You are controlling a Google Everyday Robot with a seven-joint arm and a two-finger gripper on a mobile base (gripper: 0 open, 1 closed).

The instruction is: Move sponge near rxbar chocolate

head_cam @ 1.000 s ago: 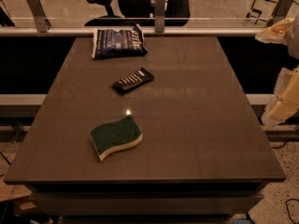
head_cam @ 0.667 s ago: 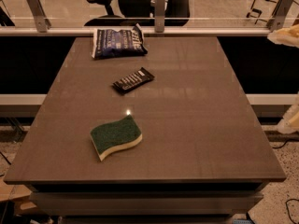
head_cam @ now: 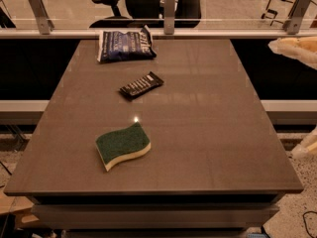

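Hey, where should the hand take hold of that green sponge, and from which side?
Take the sponge across its narrow middle, coming straight down from above and closing on its two long wavy edges. It lies flat on the table, green side up, probably too low for a side approach. The hand is at the view's right edge, beyond the table.
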